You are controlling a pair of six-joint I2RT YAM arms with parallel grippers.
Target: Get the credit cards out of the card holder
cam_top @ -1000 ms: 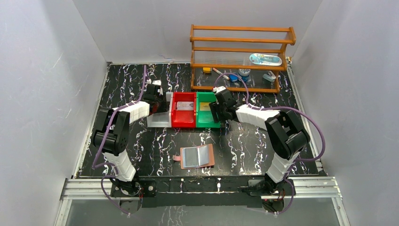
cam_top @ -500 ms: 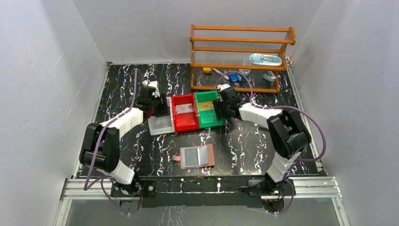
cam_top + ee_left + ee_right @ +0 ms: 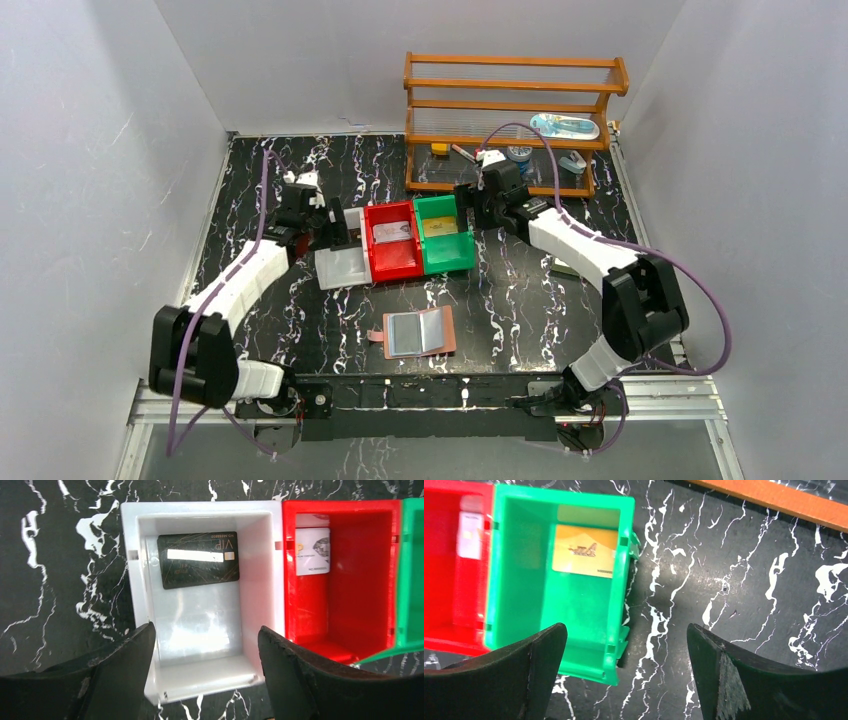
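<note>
Left gripper [image 3: 206, 630] hangs over the white bin [image 3: 135, 580], jaws wide, nothing held, and the black card [image 3: 198, 560] lies inside. Right gripper [image 3: 626, 627] is spread just as wide and empty on the 2 o'clock side of the green bin [image 3: 504, 580]. The card holder [image 3: 420, 332] lies open and flat at 6 o'clock of both, between the arms, long axis 9 to 3. Neither gripper looks clearly nearer, so either would have to draw back toward the bases.

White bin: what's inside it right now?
One black card lies flat in the white bin; the visible floor is otherwise bare. The card hides what's beneath it.
</note>
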